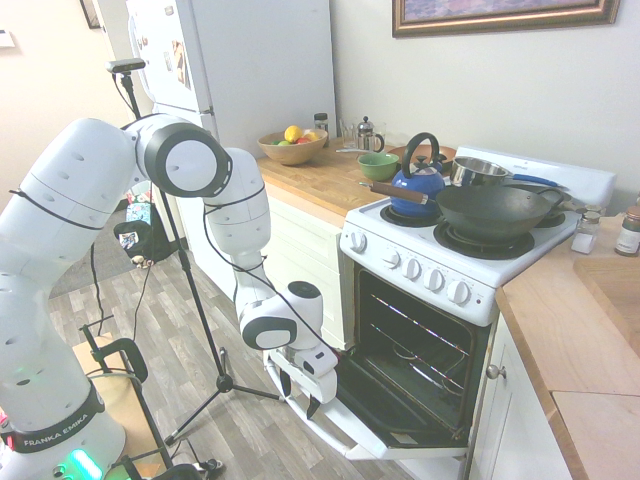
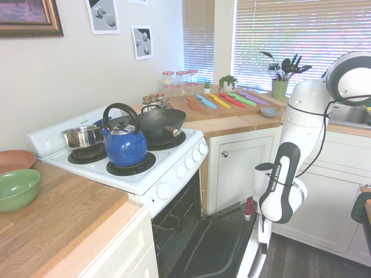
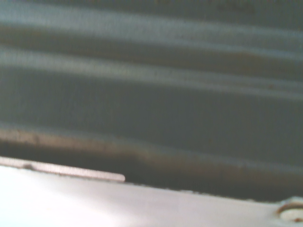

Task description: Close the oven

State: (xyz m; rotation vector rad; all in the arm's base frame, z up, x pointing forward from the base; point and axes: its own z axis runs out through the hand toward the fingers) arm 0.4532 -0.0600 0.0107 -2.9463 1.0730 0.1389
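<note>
My gripper point(image 1: 305, 400) at oven point(image 1: 420, 330) door point(image 1: 375, 420) edge; finger spread unclear. Risk: slipping off handle point(image 1: 325, 428), door dropping back.

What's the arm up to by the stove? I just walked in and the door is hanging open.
The white arm has its gripper down at the handle edge of the oven's drop-down door, which lies fully open with the racks showing. It seems set to push the door up and shut. The kettle, wok and pot sit untouched on the burners.

White oven point(image 1: 430, 300) door down (racks showing).
</note>
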